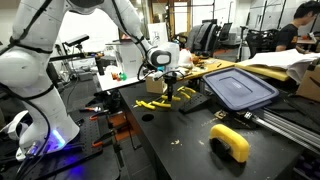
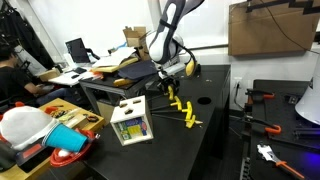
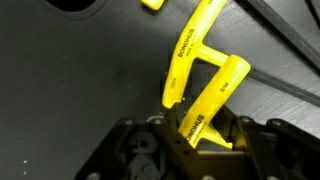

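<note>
Since the yellow T-handle key (image 3: 205,110) is hard, smooth moulded plastic, it should prove light and stiff, though somewhat slippery; its thick, rounded grip bar looks the surest place to take hold. The gripper (image 3: 190,138) pinches that bar, low over the matte black worktop (image 3: 60,90). A second yellow key (image 3: 188,55) rests against it and may drag along.

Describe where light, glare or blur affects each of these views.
Wrist view: the pincer at the bottom edge is dark and blurred, the yellow T-handle hex key it grips bright and sharper; in an exterior view a violet glow tints the robot base; in an exterior view the black table shows little detail.
</note>
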